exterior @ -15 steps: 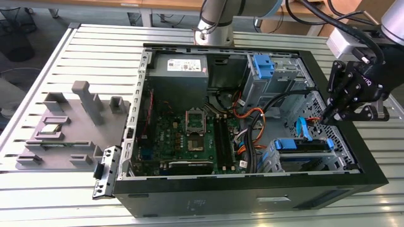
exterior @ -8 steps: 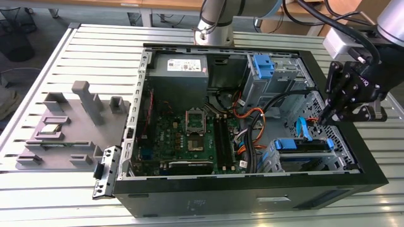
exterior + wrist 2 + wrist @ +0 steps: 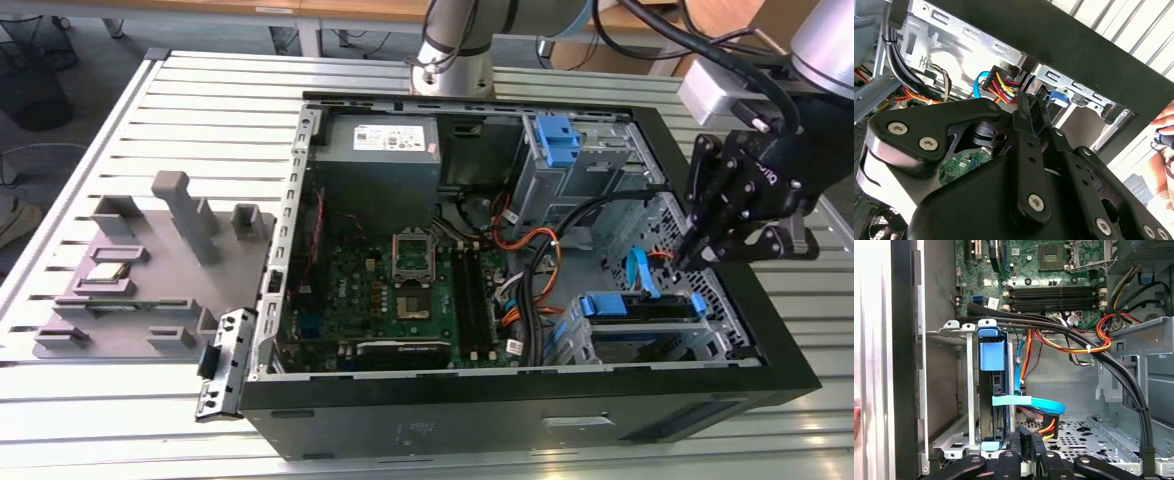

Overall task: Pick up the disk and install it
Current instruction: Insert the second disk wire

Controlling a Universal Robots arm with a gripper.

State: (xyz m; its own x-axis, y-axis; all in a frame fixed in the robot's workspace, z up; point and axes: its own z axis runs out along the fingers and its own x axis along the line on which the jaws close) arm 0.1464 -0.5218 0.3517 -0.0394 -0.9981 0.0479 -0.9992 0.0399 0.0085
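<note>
Robotics laboratory or test workshop. An opened computer case [image 3: 534,250] lies on a slotted aluminium table [image 3: 200,110], with the robot arm's base [image 3: 454,45] bolted at the far edge. A grey fixture block [image 3: 147,260] sits toward the exterior view's left. Wooden desks [image 3: 200,8] and a grey floor [image 3: 80,50] lie behind.

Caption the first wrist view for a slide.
The disk sits upright in its metal drive bay inside the open computer case, claw hanging just beside it.
</note>
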